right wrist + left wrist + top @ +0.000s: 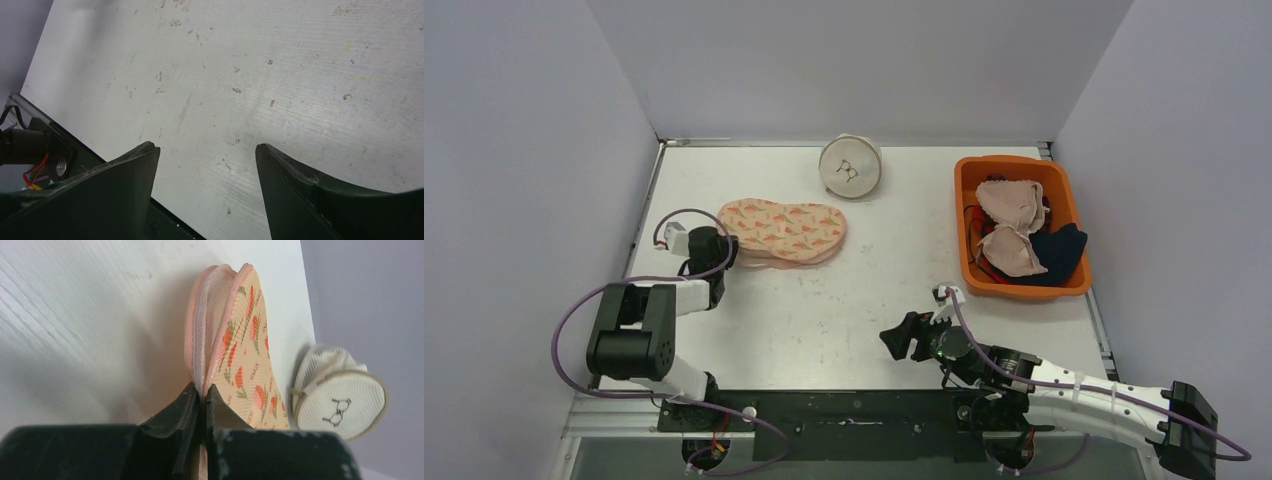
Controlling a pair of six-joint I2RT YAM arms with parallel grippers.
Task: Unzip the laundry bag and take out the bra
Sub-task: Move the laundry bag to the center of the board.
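Pale grey walls close in three sides of a white desk, and from the right wrist you can see the desk's top is finely grained and flecked with small marks.

The laundry bag lies flat on the desk's left half. It is a long, two-lobed pouch of peach mesh printed with orange-red carrots. A ribbed pink zip band runs around its edge, and you cannot see what is inside it.

Your left claw is at the bag's left end. In the left wrist view its black fingers are pressed together on the pink zip edge, and the two halves of the seam part slightly just past the fingertips.

Behind the bag and to its right, close to it, a round white mesh pouch stands on its edge. It has a tan rim and a small bra outline drawn on its face.

Far to the right of the bag is an orange plastic bin holding beige padded bras and a dark blue cloth.

Your right claw is nearer you than the bag and to its right, low over bare desk. Its dark fingers are spread wide with nothing between them. Nothing lies between that claw and the bag.
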